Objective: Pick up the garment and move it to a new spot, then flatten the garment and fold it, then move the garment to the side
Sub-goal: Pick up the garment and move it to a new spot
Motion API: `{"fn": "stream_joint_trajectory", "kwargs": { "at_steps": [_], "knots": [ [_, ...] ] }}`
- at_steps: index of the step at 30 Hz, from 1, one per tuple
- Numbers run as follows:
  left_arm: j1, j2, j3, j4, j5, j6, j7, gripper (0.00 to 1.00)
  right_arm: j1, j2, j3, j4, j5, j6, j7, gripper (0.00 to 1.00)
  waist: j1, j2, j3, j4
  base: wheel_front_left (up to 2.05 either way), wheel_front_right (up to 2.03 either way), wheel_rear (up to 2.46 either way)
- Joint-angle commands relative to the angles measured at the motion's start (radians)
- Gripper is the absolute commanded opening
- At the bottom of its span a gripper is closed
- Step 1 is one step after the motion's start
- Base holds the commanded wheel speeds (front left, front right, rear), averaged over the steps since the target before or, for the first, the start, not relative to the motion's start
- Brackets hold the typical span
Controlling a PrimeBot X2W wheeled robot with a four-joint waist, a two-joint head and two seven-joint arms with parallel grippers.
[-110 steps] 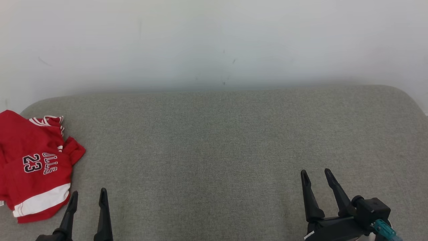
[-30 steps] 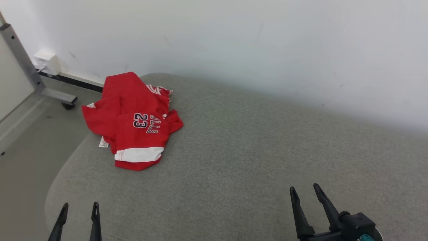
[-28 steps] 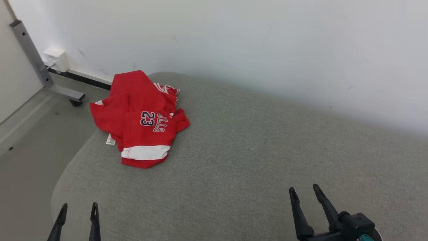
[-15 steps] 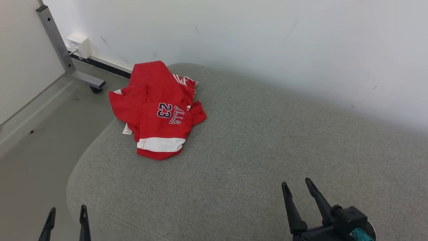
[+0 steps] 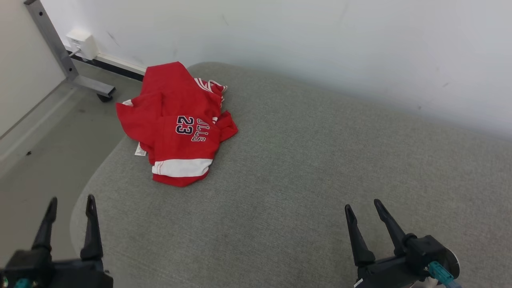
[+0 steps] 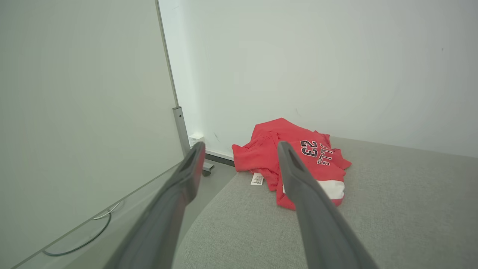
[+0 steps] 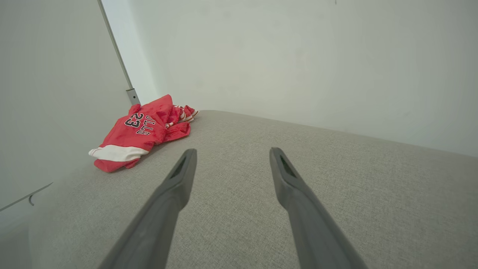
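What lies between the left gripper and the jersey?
Bare cushion separates the left gripper from the jersey, with a white tag at the jersey's edge, as the head view shows.

Grey fabric cushion (image 5: pixel 304 168), flat, rounded corner at its far left. White wall (image 5: pixel 280 36) right behind it, a few small dark marks. Grey floor (image 5: pixel 48 144) left of the cushion. Grey metal post (image 5: pixel 52 42) slants up near the wall, its foot bar on a dark caster (image 5: pixel 105 97). White box (image 5: pixel 82 42) on the wall just beside the post, dark skirting strip (image 5: pixel 120 69) below. Pale panel (image 5: pixel 20 80) at far left.
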Motion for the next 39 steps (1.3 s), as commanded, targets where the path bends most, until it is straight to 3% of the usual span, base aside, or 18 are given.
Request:
{"fn": "stream_joint_trajectory", "kwargs": {
  "at_steps": [1,8,14,23,30,39],
  "knots": [
    [-0.022,0.004,0.000,0.003,-0.014,-0.002,-0.003,1.00,-0.009,-0.009,-0.002,0.001,-0.009,-0.002,-0.001,1.00,0.0000,-0.0002,0.047,-0.044,0.00,0.00,0.00],
    [-0.248,0.083,-0.001,0.087,-0.087,-0.006,-0.003,1.00,-0.071,-0.033,-0.037,-0.034,-0.042,-0.002,0.013,1.00,0.0000,-0.0002,0.176,-0.153,0.00,0.00,0.00],
    [-0.408,0.183,-0.008,0.170,-0.162,-0.006,-0.003,1.00,-0.100,-0.043,-0.081,-0.082,-0.071,-0.002,0.021,1.00,0.0000,-0.0002,0.279,-0.252,0.00,0.00,0.00],
    [-0.521,0.297,-0.065,0.370,-0.259,-0.006,0.076,1.00,-0.113,-0.030,-0.125,-0.117,-0.086,-0.002,0.016,1.00,0.0000,-0.0002,0.327,-0.332,0.00,0.00,0.00],
    [-0.496,0.324,-0.127,0.503,-0.348,-0.006,0.191,1.00,-0.110,-0.022,-0.128,-0.113,-0.084,-0.002,0.013,1.00,0.0000,-0.0002,0.319,-0.354,0.00,0.00,0.00],
    [-0.465,0.312,-0.194,0.597,-0.506,-0.006,0.421,1.00,-0.114,-0.020,-0.127,-0.114,-0.087,-0.002,0.012,1.00,0.0000,-0.0002,0.317,-0.369,0.00,0.00,0.00]
  ]
}}
